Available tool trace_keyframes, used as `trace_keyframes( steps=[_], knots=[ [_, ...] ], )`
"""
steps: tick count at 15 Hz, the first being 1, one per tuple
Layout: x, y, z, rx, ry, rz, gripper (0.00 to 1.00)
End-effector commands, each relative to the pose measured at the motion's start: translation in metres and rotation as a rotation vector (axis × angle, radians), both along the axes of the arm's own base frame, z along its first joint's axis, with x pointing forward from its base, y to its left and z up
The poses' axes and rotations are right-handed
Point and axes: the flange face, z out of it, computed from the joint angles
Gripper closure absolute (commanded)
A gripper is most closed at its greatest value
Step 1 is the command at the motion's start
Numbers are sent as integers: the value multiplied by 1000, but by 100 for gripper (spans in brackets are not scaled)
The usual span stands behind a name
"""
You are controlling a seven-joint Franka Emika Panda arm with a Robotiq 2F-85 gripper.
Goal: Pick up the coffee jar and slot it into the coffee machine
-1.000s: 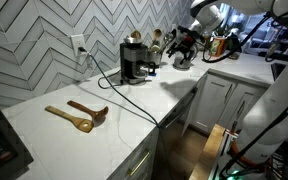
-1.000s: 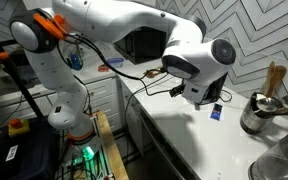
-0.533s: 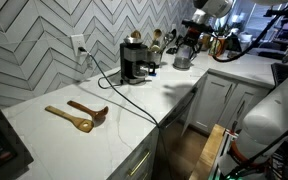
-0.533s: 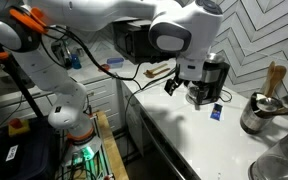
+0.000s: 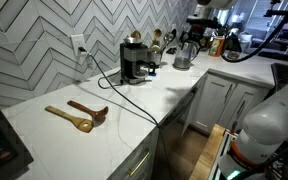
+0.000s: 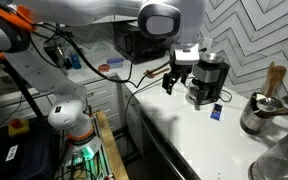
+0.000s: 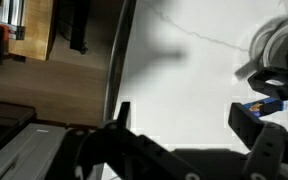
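The black coffee machine (image 5: 134, 60) with a silvery top stands on the white counter against the tiled wall; it also shows in an exterior view (image 6: 208, 80). A rounded glass shape that seems to be the coffee jar (image 5: 142, 71) sits low in the machine's front; its details are unclear. In the wrist view it is a blurred round shape (image 7: 282, 48) at the right edge. My gripper (image 6: 179, 82) hangs open and empty above the counter, just beside the machine. In the wrist view its fingers (image 7: 184, 118) are spread wide over bare counter.
A silver jug (image 5: 182, 57) stands further along the counter. Two wooden spoons (image 5: 79, 115) lie near the front. The power cord (image 5: 134, 97) trails over the counter edge. A metal crock of utensils (image 6: 259, 112) and a small blue item (image 6: 216, 112) sit by the machine.
The arm's wrist has risen and shifted a little sideways, keeping the open gripper near the coffee machine. Nothing on the counter has moved.
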Motion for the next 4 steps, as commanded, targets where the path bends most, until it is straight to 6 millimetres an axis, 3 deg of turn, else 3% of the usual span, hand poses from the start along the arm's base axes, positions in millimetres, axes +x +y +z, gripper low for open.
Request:
trace_keyframes(
  steps=[1, 4],
  knots=[
    [-2, 1, 3, -7, -7, 6, 0],
    [-6, 2, 4, -13, -15, 12, 0]
  ],
)
